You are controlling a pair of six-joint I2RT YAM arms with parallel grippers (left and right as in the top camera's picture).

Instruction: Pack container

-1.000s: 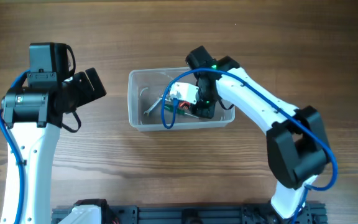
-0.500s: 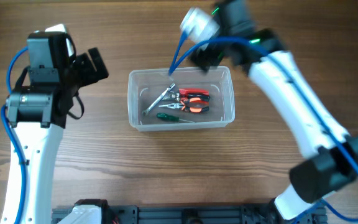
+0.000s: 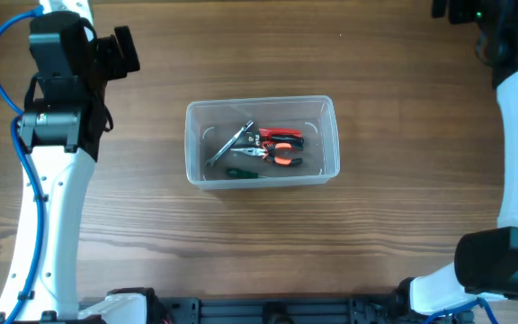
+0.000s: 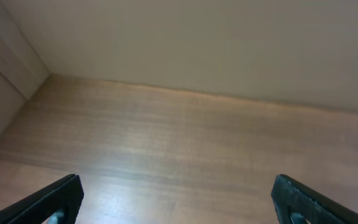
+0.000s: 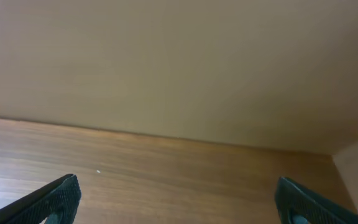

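The container (image 3: 261, 101), a clear plastic tub, sits mid-table in the overhead view. Inside lie red-handled pliers (image 3: 279, 137), orange-handled pliers (image 3: 275, 157), a green-handled screwdriver (image 3: 241, 172) and a silver tool (image 3: 230, 146). My left gripper (image 3: 122, 51) is far back on the left, well away from the tub. Its wrist view shows the left gripper (image 4: 179, 199) open over bare wood. My right gripper (image 3: 455, 9) is at the far right corner, partly cut off by the frame edge. In its wrist view the right gripper (image 5: 179, 199) is open and holds nothing.
The wooden table (image 3: 259, 243) surrounds the tub on all sides. A pale wall (image 4: 197, 43) rises behind the table's far edge in both wrist views. The arm bases and a black rail (image 3: 268, 310) run along the near edge.
My right gripper has opened, lifted out of the tub and swung to the far right corner, leaving the tools in the tub. The left arm has drawn back and away.
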